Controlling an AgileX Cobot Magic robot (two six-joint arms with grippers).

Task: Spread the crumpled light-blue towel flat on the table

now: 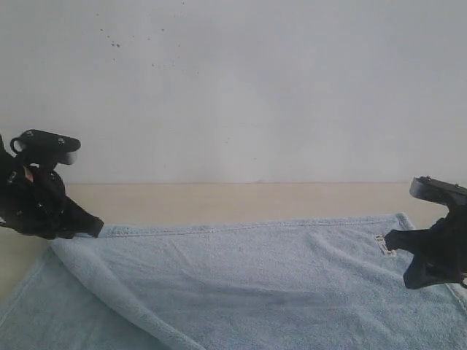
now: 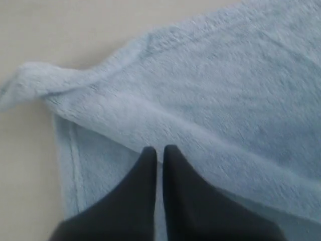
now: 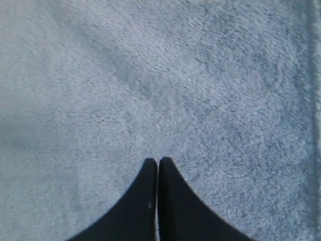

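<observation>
Two closed, empty grippers: left gripper (image 2: 158, 149) should open, pinch the towel (image 2: 225, 100) fold just beyond its tips, while right gripper (image 3: 158, 160) should anchor cloth beneath

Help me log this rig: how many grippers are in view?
2. The left gripper is at the towel's folded-over left edge; the right gripper is over its right side by the white tag.

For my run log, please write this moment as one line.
towel: mostly flat, one side folded over | left gripper: shut, at fold | right gripper: shut, over towel
</observation>
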